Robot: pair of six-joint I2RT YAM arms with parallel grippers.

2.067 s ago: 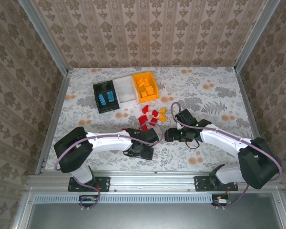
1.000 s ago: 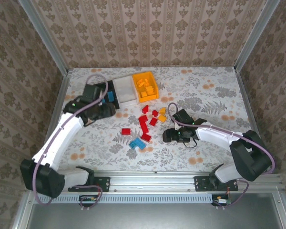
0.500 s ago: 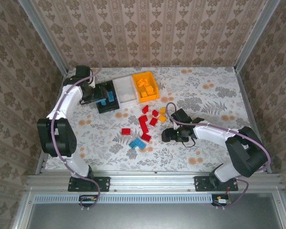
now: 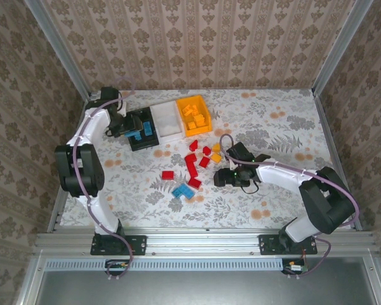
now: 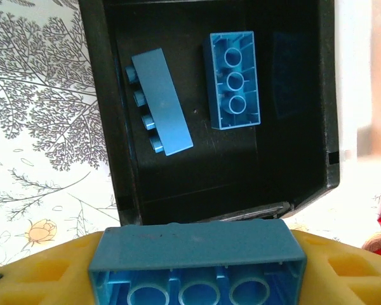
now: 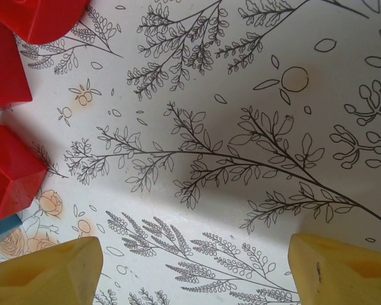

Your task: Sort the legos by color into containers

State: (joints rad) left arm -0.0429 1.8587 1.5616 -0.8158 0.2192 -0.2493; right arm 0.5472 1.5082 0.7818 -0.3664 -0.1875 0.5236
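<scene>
- Light blue bricks (image 4: 183, 189): two, touching, loose on the table (image 4: 286, 121), nearest the arm bases. Judged light, rigid and smooth-sided; best pinched across the flat long sides, clear of the studs.
- Right gripper (image 6: 193, 272): low over bare cloth just right of the red pieces, fingers apart, nothing between them.
- Red bricks (image 4: 193, 162): close cluster mid-table, with a stray red brick (image 4: 167, 175) off to the left. Hard and slick by the look; an outer piece seems easiest to take.
- Orange-yellow bricks (image 4: 216, 153): a couple at the cluster's far right edge.
- Left gripper (image 5: 197, 274): hovering at the black bin's rim, clamped on a held blue brick (image 5: 197, 244), hollow underside showing.
- Black bin (image 5: 105, 95): two light blue pieces inside, a side-lying brick (image 5: 160, 101) and an upturned brick (image 5: 233, 81).
- White bin (image 4: 166, 121): no brick visible inside.
- Orange-yellow bin (image 4: 207, 117): several sorted orange-yellow pieces (image 4: 192, 114).
</scene>
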